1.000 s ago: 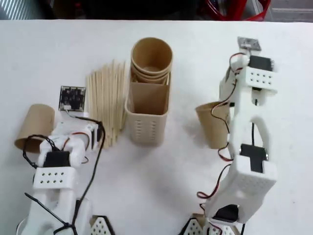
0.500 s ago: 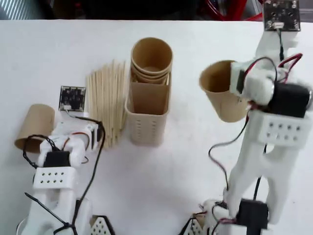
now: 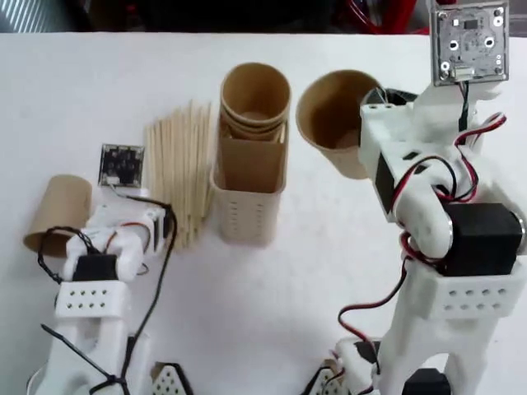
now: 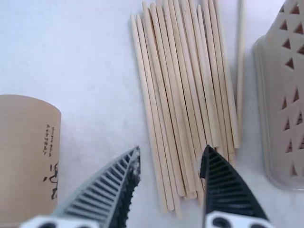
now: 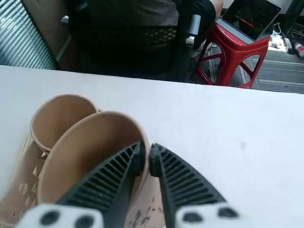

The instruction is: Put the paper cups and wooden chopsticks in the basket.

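Right wrist view has the right hand (image 5: 146,153) clamped on the rim of a paper cup (image 5: 85,152), one finger inside the mouth and one outside, with the cup wall pinched between them. From the high view, this paper cup (image 3: 333,115) hangs tilted above the tabletop (image 3: 272,313), its mouth upward. It is just beside the stacked cups (image 3: 255,99) that stand in the far end of the basket (image 3: 247,210), on the right-arm side.

The wooden chopsticks (image 3: 177,169) lie in a loose bundle on the tabletop, along the basket's other side. The left hand (image 4: 171,161) is low over their near ends with its fingers apart. Whether it touches them cannot be told. A second cup (image 3: 58,210) lies on its side near the left arm, well apart from the basket.
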Action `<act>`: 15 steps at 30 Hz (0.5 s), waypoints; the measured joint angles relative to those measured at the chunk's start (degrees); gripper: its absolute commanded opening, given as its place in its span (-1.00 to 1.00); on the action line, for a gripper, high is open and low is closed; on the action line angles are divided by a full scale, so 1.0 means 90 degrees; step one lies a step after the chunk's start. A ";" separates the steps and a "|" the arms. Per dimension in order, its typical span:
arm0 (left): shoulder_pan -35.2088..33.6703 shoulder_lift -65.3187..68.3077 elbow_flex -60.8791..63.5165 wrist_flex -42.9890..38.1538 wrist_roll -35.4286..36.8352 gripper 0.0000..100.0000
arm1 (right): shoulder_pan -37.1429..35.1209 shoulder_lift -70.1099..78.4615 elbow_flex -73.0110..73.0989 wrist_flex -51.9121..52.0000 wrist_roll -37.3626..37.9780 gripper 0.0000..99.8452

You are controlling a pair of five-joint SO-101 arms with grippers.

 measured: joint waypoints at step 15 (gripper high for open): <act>0.0000 0.0000 0.0000 0.0000 0.0000 -0.57 | -0.1485 0.0098 0.0215 -0.1983 -0.0010 -0.97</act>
